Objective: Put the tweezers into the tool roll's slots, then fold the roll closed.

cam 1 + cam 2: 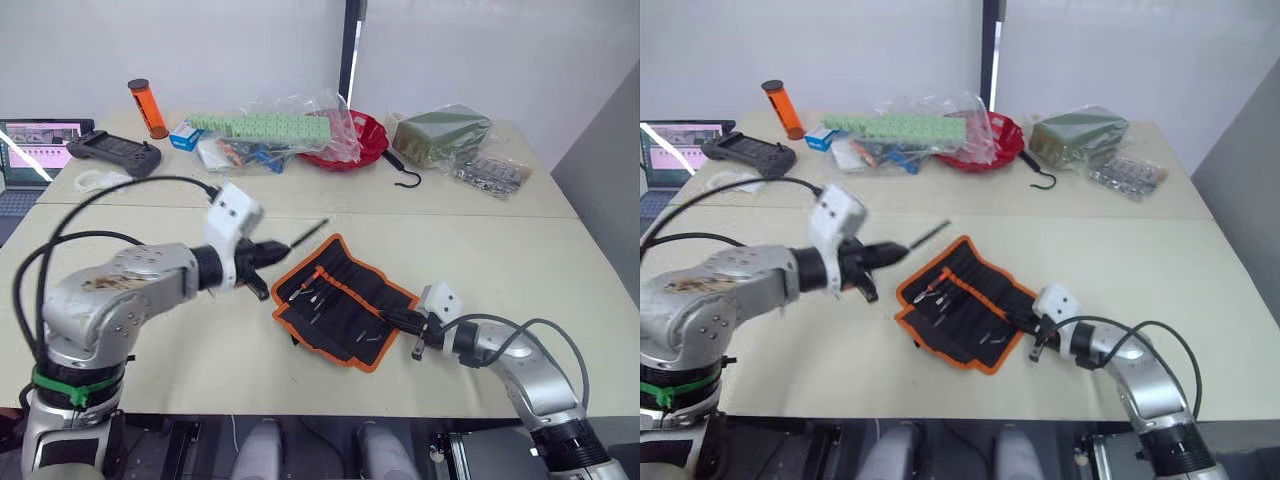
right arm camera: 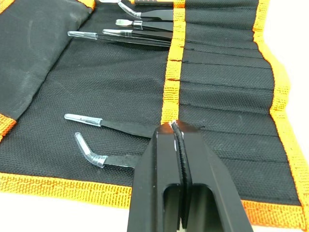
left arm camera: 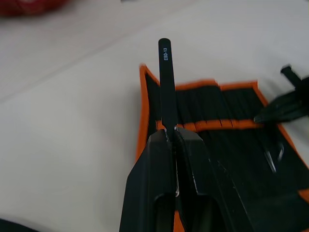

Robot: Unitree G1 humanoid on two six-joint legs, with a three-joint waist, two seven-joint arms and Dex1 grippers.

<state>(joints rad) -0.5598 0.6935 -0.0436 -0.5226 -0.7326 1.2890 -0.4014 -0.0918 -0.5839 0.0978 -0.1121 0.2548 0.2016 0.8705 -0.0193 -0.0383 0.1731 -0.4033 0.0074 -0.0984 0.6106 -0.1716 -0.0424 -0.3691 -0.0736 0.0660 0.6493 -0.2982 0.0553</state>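
Your left claw (image 1: 268, 252) is clamping one slim black pointed metal tweezer (image 3: 167, 82) by its lower half, holding it raised above the desk just beside the flat black fabric tool roll with bright orange edging (image 1: 345, 300), likely so its blunt end can be lined up with a free pocket. Your right claw (image 2: 176, 128) is pressing its fingers together on the orange band over the narrow stitched black slots (image 2: 222, 77), apparently pinning the fabric flat while you are inserting. Other tweezers (image 2: 116, 125) are already sitting in slots, capped tips sticking out. The roll is lying open on the pale cream desk (image 1: 520, 260); at its far side are lying a red bowl (image 1: 365, 140), an orange cylinder (image 1: 148, 108) and a black metal hook (image 1: 403, 175), before a white wall.
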